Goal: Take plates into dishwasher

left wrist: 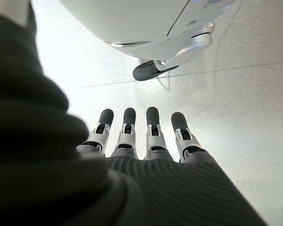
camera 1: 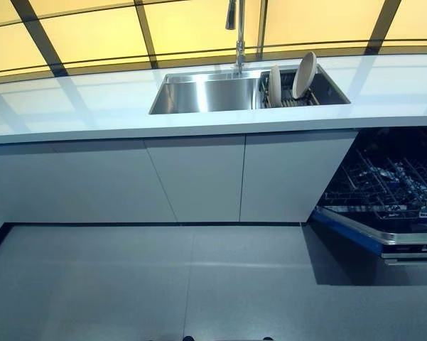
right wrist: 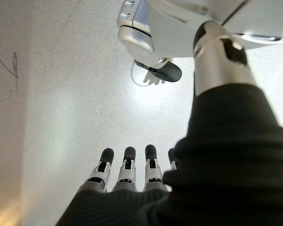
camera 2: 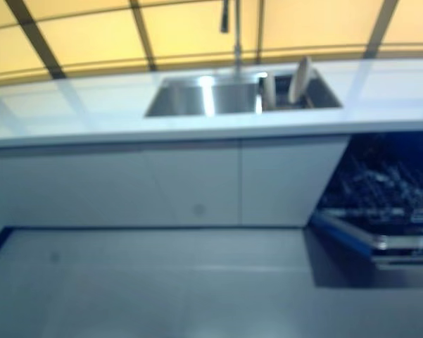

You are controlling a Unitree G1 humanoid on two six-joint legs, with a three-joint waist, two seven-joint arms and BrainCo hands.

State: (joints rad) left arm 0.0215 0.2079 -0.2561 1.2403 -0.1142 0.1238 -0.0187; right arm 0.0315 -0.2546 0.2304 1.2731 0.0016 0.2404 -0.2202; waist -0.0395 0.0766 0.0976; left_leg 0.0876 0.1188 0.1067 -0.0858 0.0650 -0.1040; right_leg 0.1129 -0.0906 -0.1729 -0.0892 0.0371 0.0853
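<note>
From the head, two plates (camera 1: 304,74) stand on edge in a rack (camera 1: 293,96) in the sink (camera 1: 206,94). The sink is set in the white surface (camera 1: 71,106). The open dishwasher (camera 1: 394,195) is low on the right.

Left wrist view: the left robot hand (left wrist: 141,141) points straight fingers at the floor (left wrist: 245,94), far from the plates, holding nothing.

Right wrist view: the right robot hand (right wrist: 127,176) does the same.

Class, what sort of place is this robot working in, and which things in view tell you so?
Most likely a kitchen: a steel sink with a tap set in a white counter, two plates standing in a rack beside it, and an open dishwasher under the counter.
</note>
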